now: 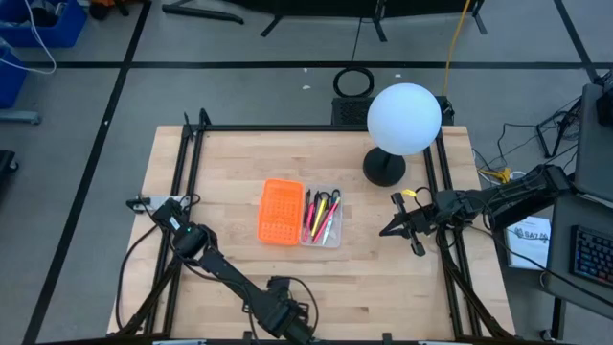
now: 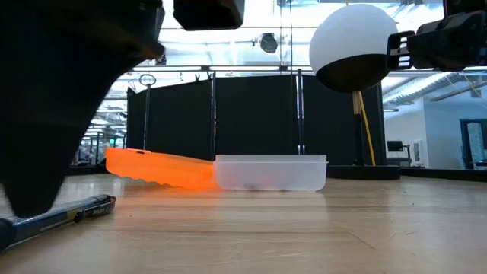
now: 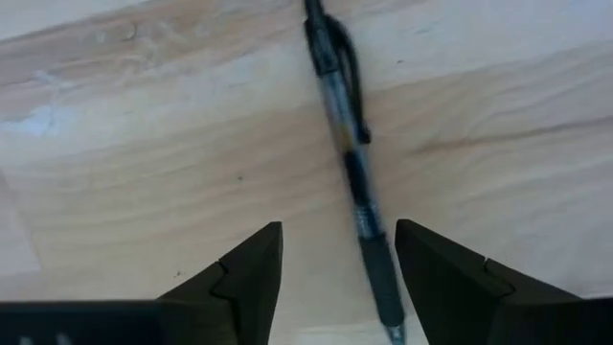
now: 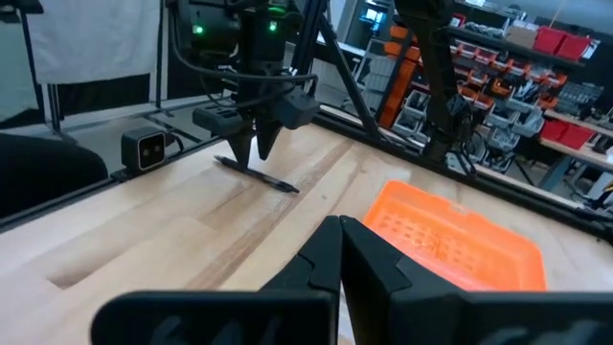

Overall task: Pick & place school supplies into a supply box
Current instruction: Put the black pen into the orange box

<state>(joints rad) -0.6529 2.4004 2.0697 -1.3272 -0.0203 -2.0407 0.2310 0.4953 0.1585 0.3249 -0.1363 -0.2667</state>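
A black pen (image 3: 350,163) lies flat on the wooden table near its front edge; it also shows in the low view (image 2: 65,215). My left gripper (image 3: 340,264) points down over it, open, with one finger on each side of the pen's grip end and neither touching it. From across the table the left gripper (image 4: 261,144) stands just above the pen (image 4: 263,177). The clear supply box (image 1: 323,218) at mid-table holds several pens and pencils. My right gripper (image 1: 388,230) waits shut to the right of the box.
An orange perforated piece (image 1: 281,211) lies against the box's left side. A white globe lamp (image 1: 403,118) on a black base (image 1: 383,169) stands at the far right. Black frame rails (image 1: 182,182) run along the table's left and right sides.
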